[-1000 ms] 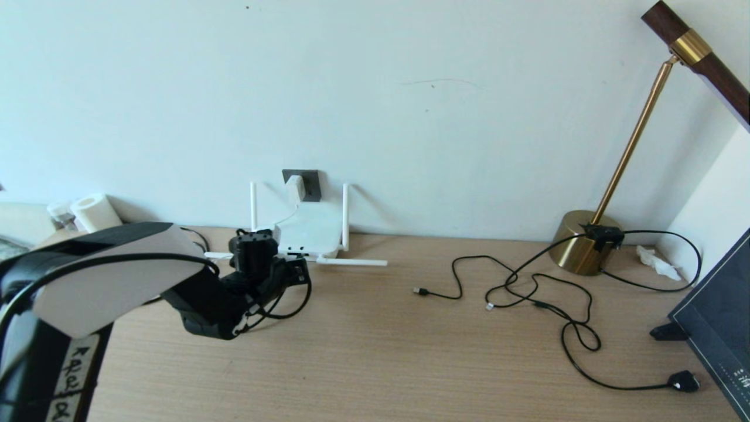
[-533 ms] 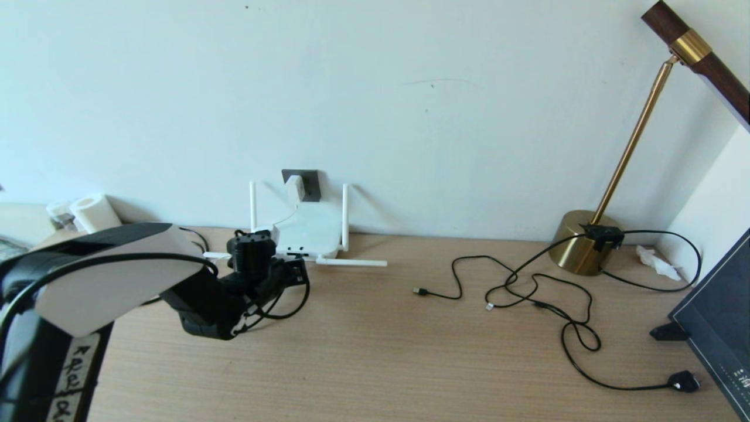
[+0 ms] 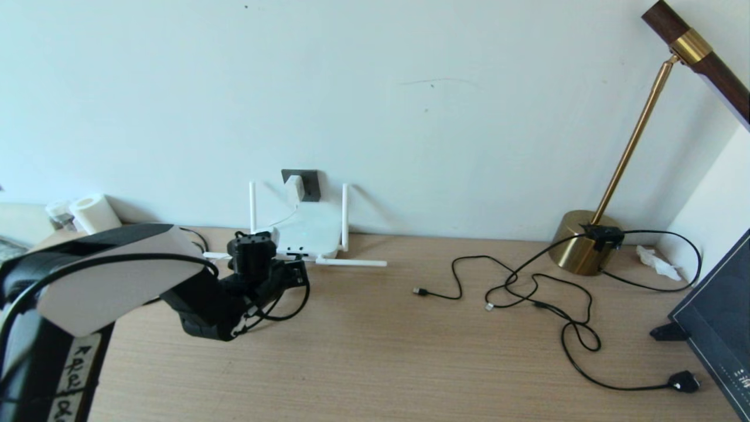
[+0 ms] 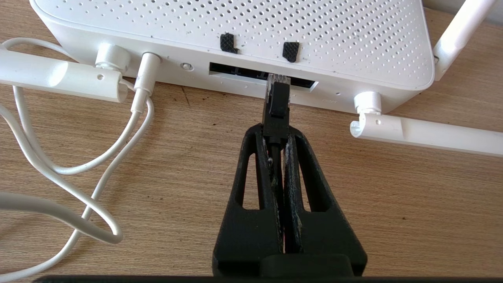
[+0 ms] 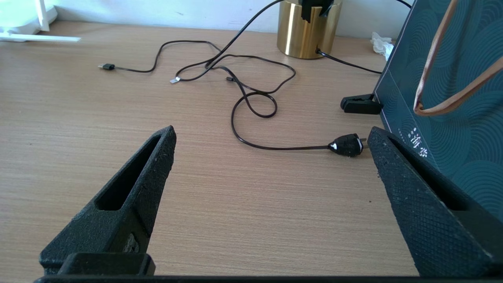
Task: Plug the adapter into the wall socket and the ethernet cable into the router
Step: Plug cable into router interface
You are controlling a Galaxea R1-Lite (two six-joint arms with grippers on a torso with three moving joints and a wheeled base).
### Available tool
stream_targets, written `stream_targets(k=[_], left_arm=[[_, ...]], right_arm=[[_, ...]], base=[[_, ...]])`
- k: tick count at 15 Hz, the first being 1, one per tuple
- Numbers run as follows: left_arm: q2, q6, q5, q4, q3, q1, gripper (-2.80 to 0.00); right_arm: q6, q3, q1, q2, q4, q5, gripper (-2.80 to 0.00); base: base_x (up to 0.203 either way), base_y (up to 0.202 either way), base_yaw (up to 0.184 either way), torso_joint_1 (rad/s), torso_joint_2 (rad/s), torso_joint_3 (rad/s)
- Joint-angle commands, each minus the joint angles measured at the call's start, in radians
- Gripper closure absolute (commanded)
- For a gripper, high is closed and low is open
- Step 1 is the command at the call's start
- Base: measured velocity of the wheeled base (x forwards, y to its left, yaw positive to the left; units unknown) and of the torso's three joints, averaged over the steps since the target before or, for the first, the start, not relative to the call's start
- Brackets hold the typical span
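The left tool [image 4: 277,135] pinched the ethernet cable [image 4: 276,108], its clear tip at the router [image 4: 251,35] port; the right tool [image 5: 271,135] gaped above the surface [image 5: 235,204]

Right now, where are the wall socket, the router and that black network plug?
wall socket [image 3: 310,183]: head view, dark plate's right part.
router [image 4: 314,35]: left wrist view, perforated white top.
ethernet cable [image 4: 278,103]: left wrist view, black plug body at the port slot.

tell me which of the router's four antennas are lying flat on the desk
The two front antennas, at the port edge by the left gripper. The two rear ones stand upright near the wall.
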Motion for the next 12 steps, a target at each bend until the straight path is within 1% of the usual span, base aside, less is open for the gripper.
stream_targets(k=[1,12], left_arm=[[0.002,-0.001,0.001,0.000,-0.006,0.000,0.00],[-0.011,-0.001,0.001,0.011,-0.020,-0.002,0.00]], right_arm=[[0.000,0.000,0.000,0.000,0.000,0.001,-2.80],[0.000,0.000,0.000,0.000,0.000,0.001,-2.80]], base=[[0.000,0.000,0.000,0.000,0.00,0.000],[0.000,0.000,0.000,0.000,0.00,0.000]])
